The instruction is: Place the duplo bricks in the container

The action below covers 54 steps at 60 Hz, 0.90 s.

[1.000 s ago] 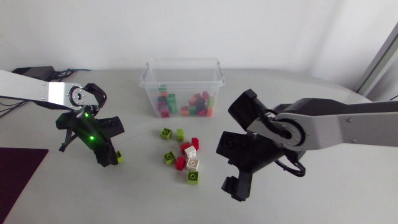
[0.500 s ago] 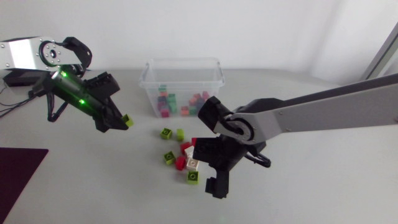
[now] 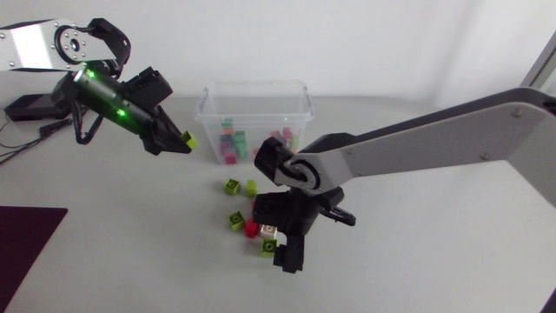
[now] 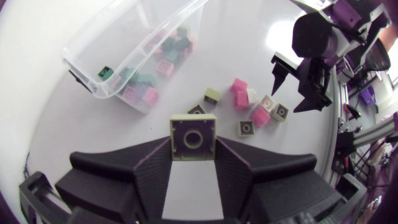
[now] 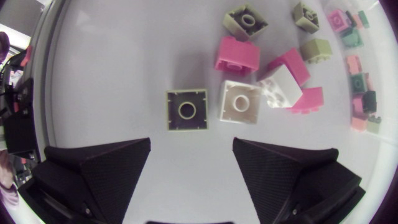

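My left gripper [image 3: 181,142] is raised left of the clear plastic container [image 3: 208,104] and is shut on a lime duplo brick [image 3: 188,139]. In the left wrist view that brick [image 4: 193,132] sits with its hollow underside facing the camera between the fingers of the left gripper [image 4: 193,150]. The container [image 4: 81,68] holds several coloured bricks. My right gripper [image 3: 276,239] hangs open and low over the loose bricks on the table. In the right wrist view a lime brick [image 5: 186,110] lies just ahead of the right gripper [image 5: 191,149], a white brick [image 5: 241,102] beside it and pink bricks [image 5: 237,55] further on.
More loose bricks lie in front of the container: lime ones [image 3: 231,185] and a red one [image 3: 252,228]. A dark mat [image 3: 22,239] covers the front left corner.
My left arm has lifted the lime brick off the table and carried it up toward the container. My right arm has swung left and come down over the loose bricks.
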Tool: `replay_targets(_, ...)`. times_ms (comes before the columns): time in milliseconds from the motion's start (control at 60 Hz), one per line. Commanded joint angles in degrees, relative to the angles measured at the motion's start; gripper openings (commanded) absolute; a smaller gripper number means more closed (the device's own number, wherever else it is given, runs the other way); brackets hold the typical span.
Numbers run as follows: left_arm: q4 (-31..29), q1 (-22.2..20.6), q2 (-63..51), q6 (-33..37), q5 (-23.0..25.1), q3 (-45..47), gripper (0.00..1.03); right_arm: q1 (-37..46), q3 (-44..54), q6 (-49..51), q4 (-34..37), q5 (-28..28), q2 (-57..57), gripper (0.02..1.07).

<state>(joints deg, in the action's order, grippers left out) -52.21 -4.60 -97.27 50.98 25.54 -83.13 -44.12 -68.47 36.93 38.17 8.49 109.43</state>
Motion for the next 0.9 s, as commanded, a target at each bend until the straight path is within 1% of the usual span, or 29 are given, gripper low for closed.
replay_targets(0, -0.79, -0.41, -1.87, -0.71, 1.18, -2.38, 0.31, -1.23, -2.02, 0.60, 1.47, -0.93, 1.93, 0.94)
replay_targets(250, -0.79, -1.11, -3.36, -2.11, 2.06, -6.78, 0.31, -3.43, -5.19, -1.24, 2.78, -3.04, 4.92, 0.93)
replay_targets(333, -0.79, -1.38, -3.80, -2.20, 2.06, -7.39, 0.31, -3.87, -6.24, -1.60, 3.40, -3.04, 5.97, 0.82)
replay_targets(383, -0.79, -1.55, -4.15, -2.20, 2.06, -7.75, 0.31, -4.05, -6.86, -1.60, 4.01, -3.04, 6.59, 0.78)
replay_targets(417, -0.79, -1.64, -4.33, -2.29, 2.06, -7.83, 0.31, -4.22, -7.29, -1.60, 4.19, -3.04, 6.94, 0.78)
replay_targets(467, -0.79, -1.73, -4.68, -2.38, 2.15, -8.45, 0.31, -4.31, -8.00, -1.60, 4.81, -3.48, 7.56, 0.72)
replay_targets(517, -0.70, -1.82, -5.12, -2.55, 2.23, -9.24, 0.31, -4.75, -8.79, -1.60, 5.68, -4.01, 8.52, 0.60)
replay_targets(533, -0.79, -1.82, -5.21, -2.55, 2.23, -9.42, 0.31, -4.84, -8.88, -1.60, 5.77, -4.01, 8.70, 0.57)
replay_targets(550, -0.70, -1.90, -5.56, -2.73, 2.41, -9.94, 0.31, -4.92, -9.14, -1.60, 5.95, -4.18, 9.05, 0.52)
replay_targets(583, -0.70, -1.99, -6.44, -3.26, 2.85, -11.17, 0.31, -5.10, -9.67, -1.60, 6.12, -4.18, 9.49, 0.39)
replay_targets(617, -0.70, -1.99, -7.49, -3.78, 3.20, -12.49, 0.32, -5.10, -10.20, -1.68, 6.21, -4.10, 9.84, 0.31)
replay_targets(667, -0.70, -2.17, -8.55, -4.31, 3.46, -13.90, 0.32, -5.01, -10.63, -1.86, 6.30, -4.01, 10.02, 0.28)
replay_targets(700, -0.70, -2.25, -9.25, -4.49, 3.55, -14.51, 0.32, -5.01, -10.90, -2.03, 6.48, -3.83, 10.28, 0.24)
replay_targets(817, 0.00, -2.78, -11.71, -5.89, 4.43, -16.80, 0.33, -4.57, -10.63, -2.03, 7.35, -3.39, 9.84, 0.22)
replay_targets(883, 2.46, -2.69, -12.94, -8.44, 5.22, -18.12, 0.33, -4.05, -10.28, -1.95, 8.15, -2.51, 8.26, 0.21)
